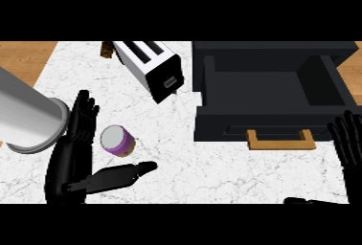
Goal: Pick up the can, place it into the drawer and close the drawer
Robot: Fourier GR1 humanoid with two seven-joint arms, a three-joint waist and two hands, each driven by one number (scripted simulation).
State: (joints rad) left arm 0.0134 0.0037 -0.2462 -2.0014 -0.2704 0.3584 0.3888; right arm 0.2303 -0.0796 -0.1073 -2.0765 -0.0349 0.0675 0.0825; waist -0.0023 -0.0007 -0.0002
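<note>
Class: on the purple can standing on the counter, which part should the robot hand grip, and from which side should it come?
Probably the curved purple side wall of the can, from its left. It stands upright, flat grey top up, so opposite sides are free to close round. The left robot hand is open right beside it there.

A kitchen: marble counter (233, 167) with a toaster (152, 67) and open drawer (272, 91)
</note>
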